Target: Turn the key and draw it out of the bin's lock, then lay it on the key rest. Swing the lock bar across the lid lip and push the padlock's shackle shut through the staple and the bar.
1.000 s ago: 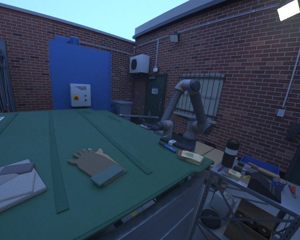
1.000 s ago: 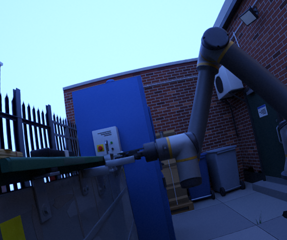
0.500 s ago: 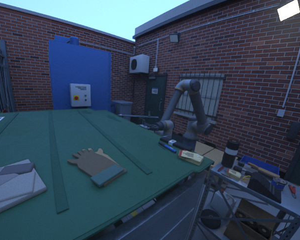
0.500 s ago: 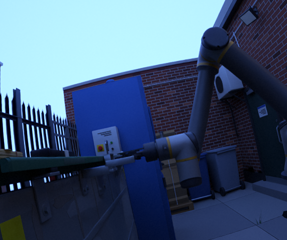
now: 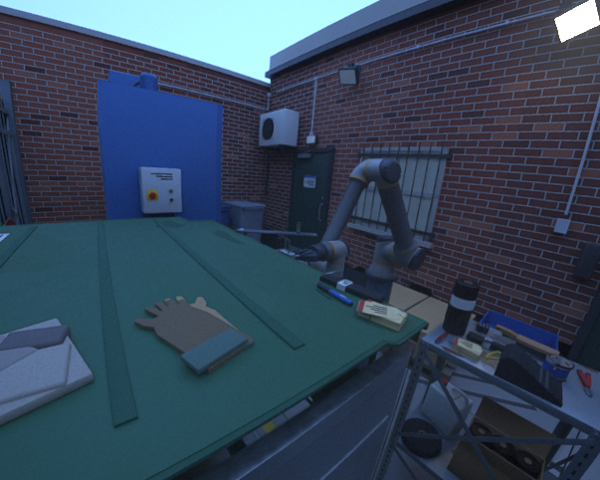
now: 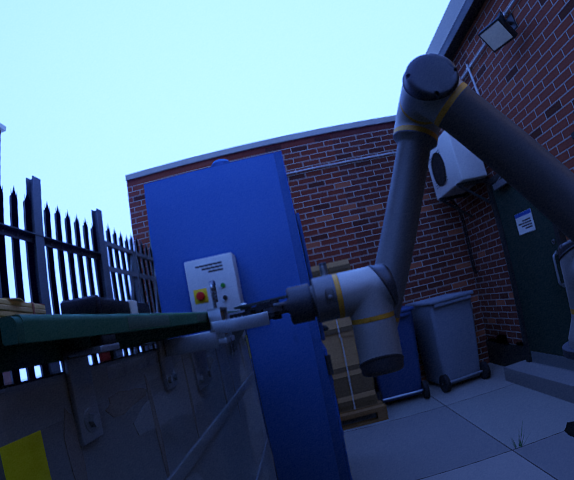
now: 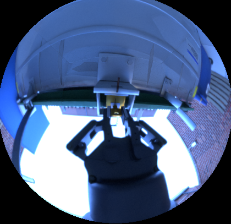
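The key (image 7: 116, 111) is mostly hidden between my fingers; only its small bow shows, sticking out of the brass lock (image 7: 115, 101) at the bin's front edge. The key is gripped in my closed gripper (image 7: 117, 113), which reaches in level from the arm at the green lid's lip (image 6: 96, 324). A grey bracket (image 7: 115, 75) with two bolts sits on the bin wall by the lock, with a thin reddish pin (image 7: 118, 84) in it. From the side cameras my gripper (image 6: 246, 309) (image 5: 304, 253) is at the lid's far edge, and the lock itself is hidden there.
The green bin lid (image 5: 150, 320) carries a work glove (image 5: 194, 328), grey slabs (image 5: 21, 367), a blue pen (image 5: 338, 295) and a small box (image 5: 381, 313). A shelf cart (image 5: 501, 382) of tools stands right. A blue cabinet (image 6: 246, 289) stands behind my wrist.
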Available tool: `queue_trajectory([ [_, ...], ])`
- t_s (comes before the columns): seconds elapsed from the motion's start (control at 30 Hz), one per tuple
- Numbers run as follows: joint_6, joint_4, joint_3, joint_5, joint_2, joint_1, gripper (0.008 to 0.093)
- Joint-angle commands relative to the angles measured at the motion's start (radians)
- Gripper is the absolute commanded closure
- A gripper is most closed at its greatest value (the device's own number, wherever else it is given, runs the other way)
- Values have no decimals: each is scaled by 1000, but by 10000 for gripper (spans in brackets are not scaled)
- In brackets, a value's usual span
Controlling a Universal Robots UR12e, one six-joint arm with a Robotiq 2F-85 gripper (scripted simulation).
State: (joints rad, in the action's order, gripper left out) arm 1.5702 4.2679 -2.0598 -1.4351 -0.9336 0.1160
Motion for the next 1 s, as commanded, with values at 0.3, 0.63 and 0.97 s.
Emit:
queue_trajectory([
  [0.3, -10, 0, 0, 0, -1, 0, 934],
  [0.63, -42, 0, 0, 0, -1, 0, 934],
  [0.97, -105, 0, 0, 0, -1, 0, 934],
])
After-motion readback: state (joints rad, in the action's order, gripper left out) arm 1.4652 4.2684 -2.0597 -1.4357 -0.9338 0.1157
